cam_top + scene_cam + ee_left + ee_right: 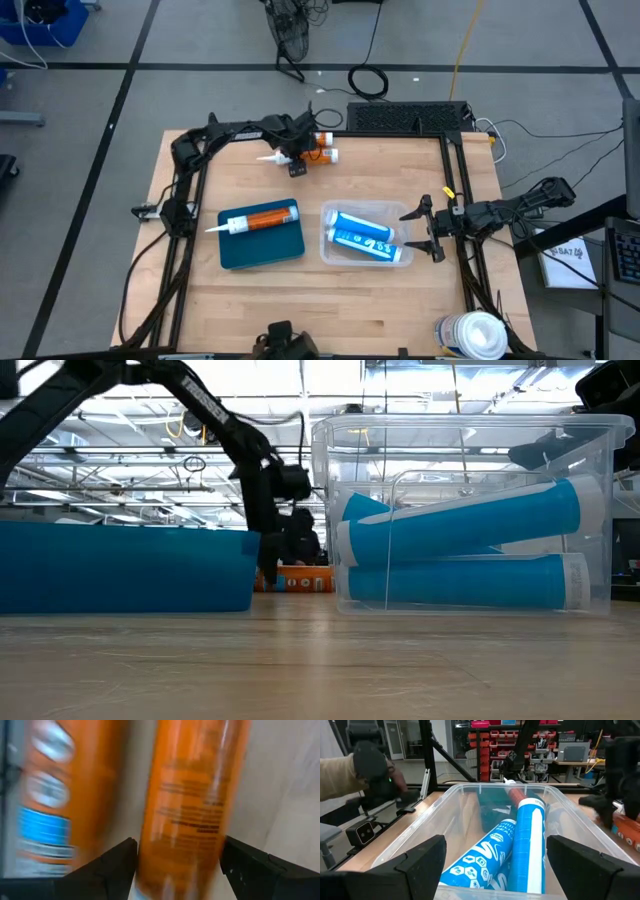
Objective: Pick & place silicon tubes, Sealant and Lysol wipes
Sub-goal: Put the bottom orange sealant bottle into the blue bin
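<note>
- Picking up sealant, by the look of it: reaching with the left gripper [297,160] to the far side of the table [400,310], down over two orange sealant tubes [322,149] lying side by side.
- Straddling one orange tube [192,805] with the left fingers [107,870] spread wide, one on either side and not yet pressing on it; leaving the second orange tube [60,795] just outside one finger.
- Calling next, probably, for a squeeze on the straddled tube alone, a lift clear of its neighbour, then a carry back to the blue tray [262,250], well nearer than the hand.
- Risking a nudge of the neighbouring tube, lying so close beside the finger.
- Holding already one orange tube with a white nozzle [255,220] in that tray, across its far half.
- Waiting with the right gripper [432,232] just beside the clear bin [400,212], fingers spread wide and empty, looking into it.
- Showing two blue-and-white silicone tubes [365,240] inside the bin, directly ahead of the right fingers, one resting partly on the other.
- Standing well nearer than the right hand, at the near right corner of the table, the Lysol wipes [470,335]: a fat round canister with a white domed lid, untouched.
- Looking smooth, round and glossy, the orange tubes with dark print; likely to roll if bumped.
</note>
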Available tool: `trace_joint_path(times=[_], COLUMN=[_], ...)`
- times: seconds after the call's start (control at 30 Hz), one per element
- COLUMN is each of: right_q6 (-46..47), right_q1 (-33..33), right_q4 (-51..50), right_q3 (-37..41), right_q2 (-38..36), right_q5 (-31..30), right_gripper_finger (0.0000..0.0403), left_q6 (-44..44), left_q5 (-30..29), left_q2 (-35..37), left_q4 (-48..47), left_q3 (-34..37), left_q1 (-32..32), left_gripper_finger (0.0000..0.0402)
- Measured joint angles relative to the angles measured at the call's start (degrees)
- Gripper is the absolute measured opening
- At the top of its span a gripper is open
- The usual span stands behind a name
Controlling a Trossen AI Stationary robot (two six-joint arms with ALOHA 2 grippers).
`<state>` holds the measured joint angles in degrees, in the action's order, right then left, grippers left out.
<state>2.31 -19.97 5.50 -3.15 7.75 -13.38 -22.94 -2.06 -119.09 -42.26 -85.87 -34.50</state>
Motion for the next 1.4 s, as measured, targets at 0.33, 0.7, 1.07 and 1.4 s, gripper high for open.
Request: trace_joint_path(times=[0.33, 0.7, 1.07, 1.4], right_q6=[0.02, 0.00, 0.02, 0.02], right_q1=[0.00, 0.00, 0.00, 0.00], right_q4=[0.00, 0.00, 0.03, 0.02], right_q3=[0.01, 0.01, 0.00, 0.01], right_q2=[0.00, -0.02, -0.02, -0.02], right_q5=[0.01, 0.01, 0.01, -0.01], right_gripper_finger=[0.0325, 0.0325, 0.0325, 0.0325], left_q6=[1.06, 2.91, 36.18, 66.96], left_q5=[-4.37, -21.45, -23.59, -9.24], left_q2=[-3.11, 12.04, 34.40, 34.34], left_q4=[-1.31, -10.15, -39.06, -46.00], left_q3=[-0.24, 0.15, 0.15, 0.55], left_q1=[1.83, 9.11, 24.54, 47.54], left_gripper_finger=[0.0243, 0.0212, 0.0211, 0.0211])
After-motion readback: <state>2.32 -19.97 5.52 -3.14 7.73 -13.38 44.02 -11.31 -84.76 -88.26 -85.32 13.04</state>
